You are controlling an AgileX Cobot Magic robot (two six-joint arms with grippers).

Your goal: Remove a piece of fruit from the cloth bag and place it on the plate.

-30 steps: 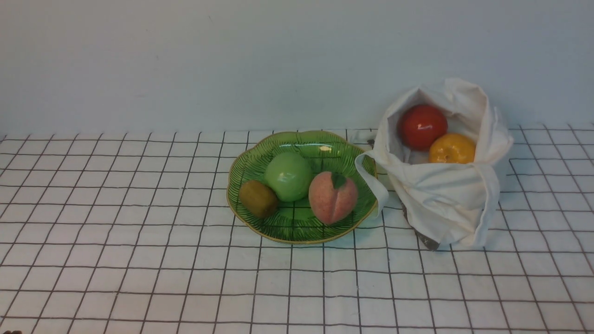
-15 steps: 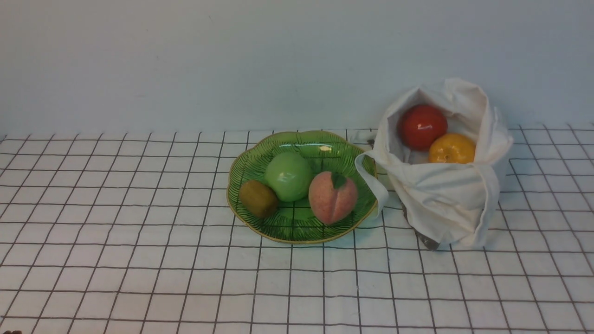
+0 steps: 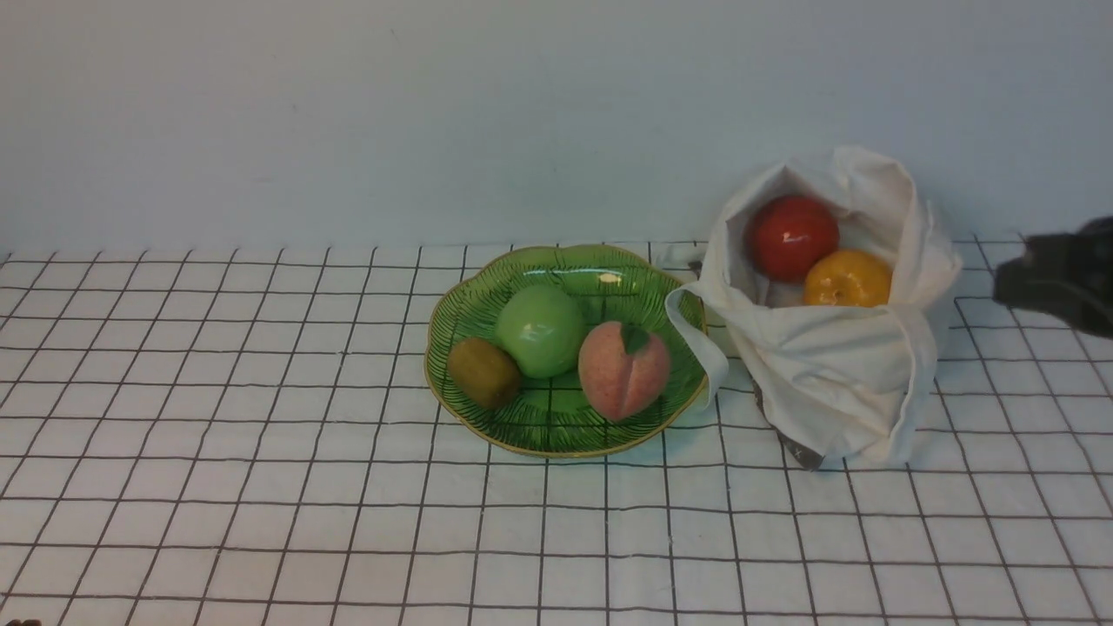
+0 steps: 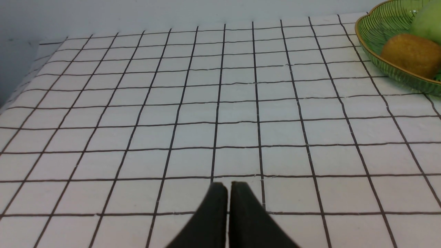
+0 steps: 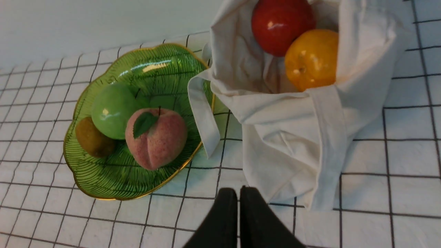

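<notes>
The orange-yellow fruit (image 3: 846, 278) lies in the open off-white cloth bag (image 3: 835, 374), next to a red apple (image 3: 790, 236). It also shows in the right wrist view (image 5: 311, 58), inside the bag (image 5: 293, 137). The green plate (image 3: 556, 417) stands left of the bag and holds a green apple, a peach and a kiwi. My right gripper (image 5: 238, 190) is shut and empty, above the table in front of the bag; in the front view only a dark part of the arm (image 3: 1056, 274) shows at the right edge. My left gripper (image 4: 229, 185) is shut and empty over bare cloth, left of the plate (image 4: 372, 38).
A white checked tablecloth (image 3: 261, 487) covers the table. A pale wall stands close behind the plate and bag. One bag handle (image 3: 696, 335) hangs over the plate's right rim. The table's left edge (image 4: 20, 86) shows in the left wrist view.
The right arm has come into the front view at the right edge, beside the bag. The fruit, bag and plate have not moved.
</notes>
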